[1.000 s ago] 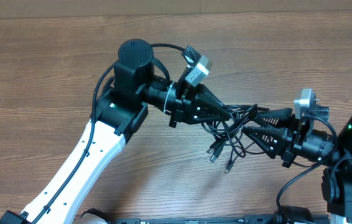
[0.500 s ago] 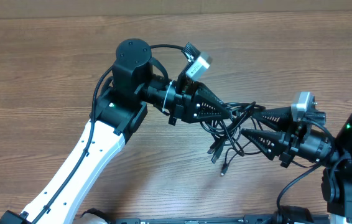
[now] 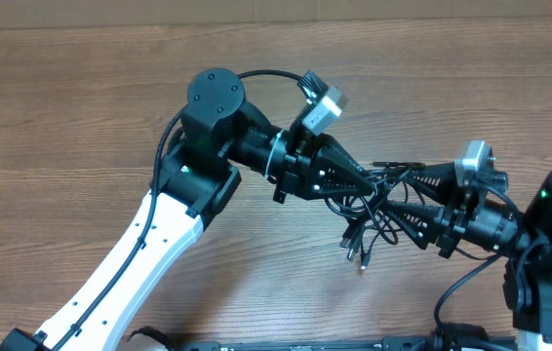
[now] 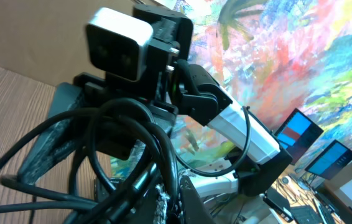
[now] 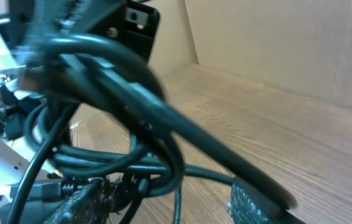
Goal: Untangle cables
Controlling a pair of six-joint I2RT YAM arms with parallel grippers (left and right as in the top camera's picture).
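Over the wooden worktop [image 3: 81,107], right of centre in the overhead view, the left arm [image 3: 149,244] reaches in. The left hand [image 3: 362,181] is clenched on the cables [image 3: 366,219], anchoring the tangle in the air. The right hand [image 3: 393,192] faces it from the right edge, fingers spread around some strands (released, gripping nothing visible), probably seeking a loop. Plug ends [image 3: 356,249] dangle below, and the two hands crowd each other.

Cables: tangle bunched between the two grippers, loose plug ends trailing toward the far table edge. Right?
No. The cables do bunch between the left gripper and right gripper, but the loose plug ends trail toward the near edge, the arms' base side, not the far one. Overhead view shows it.
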